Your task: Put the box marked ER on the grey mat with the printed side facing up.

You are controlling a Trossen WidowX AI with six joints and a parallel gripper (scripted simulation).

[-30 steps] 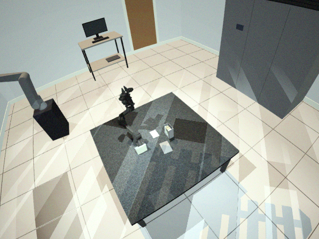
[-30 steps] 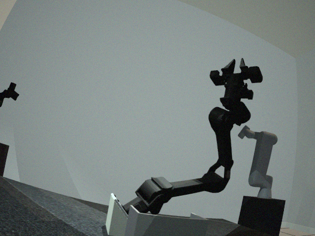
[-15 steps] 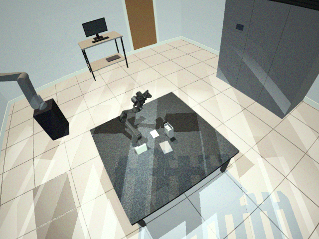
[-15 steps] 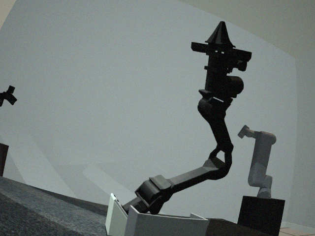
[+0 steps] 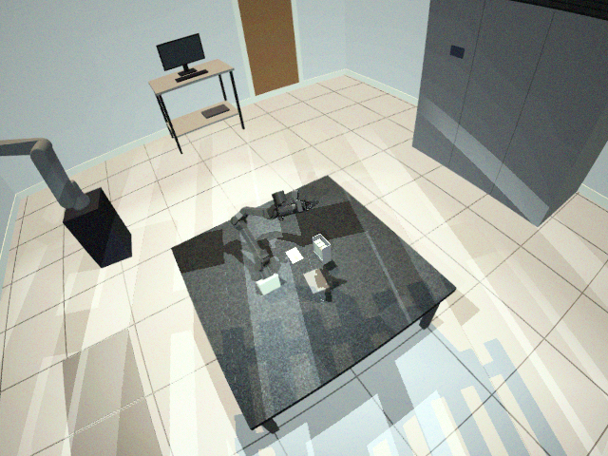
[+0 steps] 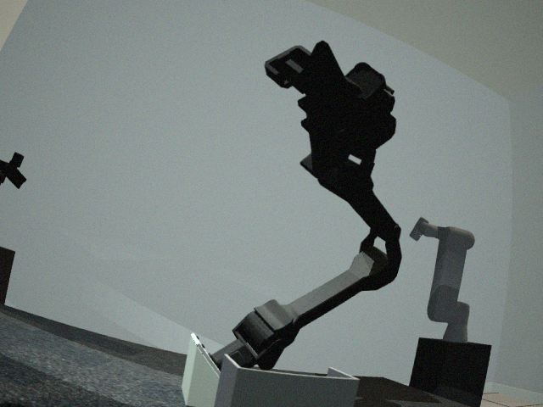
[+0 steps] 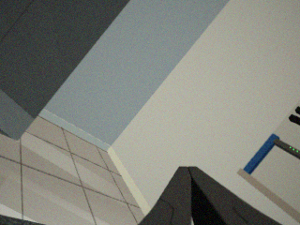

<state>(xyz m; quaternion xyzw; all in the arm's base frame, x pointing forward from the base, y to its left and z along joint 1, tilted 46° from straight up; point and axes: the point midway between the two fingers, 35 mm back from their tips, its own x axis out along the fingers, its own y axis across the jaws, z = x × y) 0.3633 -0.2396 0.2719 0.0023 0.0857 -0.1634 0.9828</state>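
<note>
— Step in hand, as you judge it?
— Still the opening one, I'd say: finding and fetching the ER box; the white boxes [image 5: 320,242] appear to be in the bin [image 5: 324,255] [image 6: 285,387], though I can't count them surely or read any code, so which is ER I cannot tell.
— And the tool [image 5: 312,203] [image 6: 322,48] [image 7: 187,174]?
— Fingers together, nothing between them; the wrist view shows the tips meeting against wall and floor, with no box in sight.
— How does the arm [image 5: 253,242] [image 6: 328,295] stand?
— Raised and folded; the lower link slants up from the base, the elbow bends, and the forearm climbs to a tool held high, well apart from the bin and aimed away from the boxes.
— So the next move?
— Swing the wrist back over the bin, look for the printed sides, then part the fingers before going down; once ER is known, lift that one alone, turn its print upward and lay it on the grey mat [image 5: 310,279], beside the bin on the tabletop [image 5: 290,338] [image 6: 100,372]; the closed tips could knock a neighbour over if they went in as they are.
</note>
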